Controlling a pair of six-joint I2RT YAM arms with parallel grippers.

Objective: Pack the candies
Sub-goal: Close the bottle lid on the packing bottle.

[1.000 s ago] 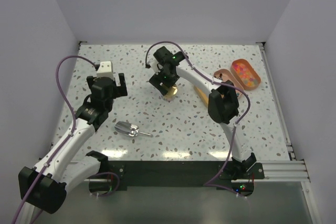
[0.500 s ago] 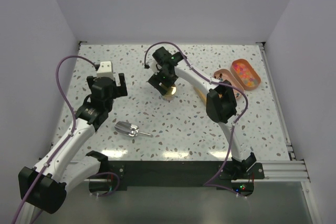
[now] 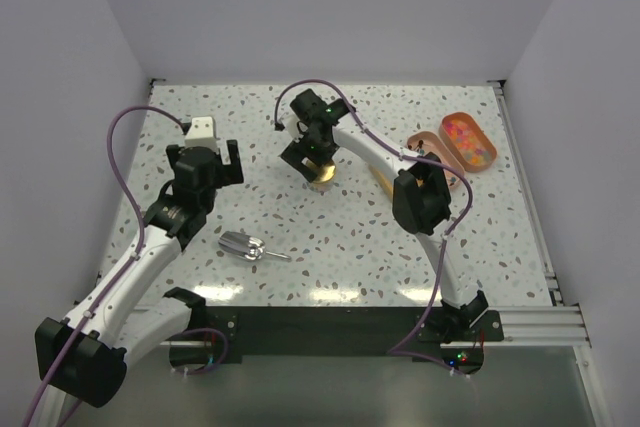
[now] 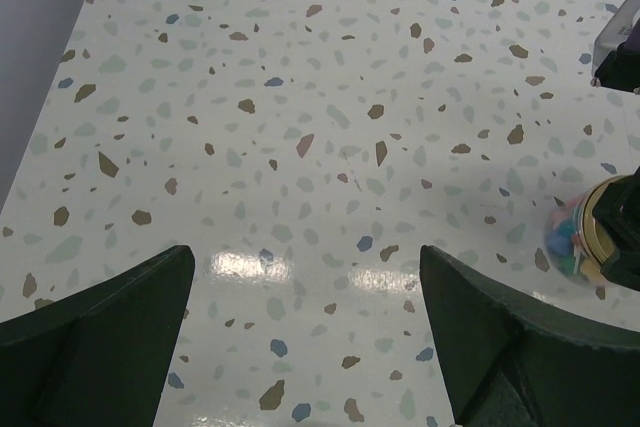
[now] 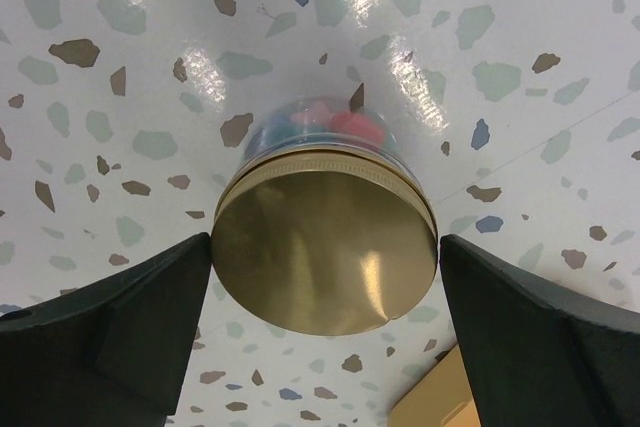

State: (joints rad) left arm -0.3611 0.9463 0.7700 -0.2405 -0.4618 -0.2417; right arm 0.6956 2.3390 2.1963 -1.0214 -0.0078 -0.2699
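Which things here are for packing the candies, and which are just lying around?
For the job: candies, orange tray, gold-lidded jar, metal scoop.
Probably just lying about: tan flat piece, brown oval piece.

Spread hand [image 4: 305, 282] over speckled table [image 4: 300, 97]

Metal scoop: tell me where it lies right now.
In the top view the metal scoop lies on the table, left of centre and toward the near edge, just right of the left arm, nearer than the gold-lidded jar.
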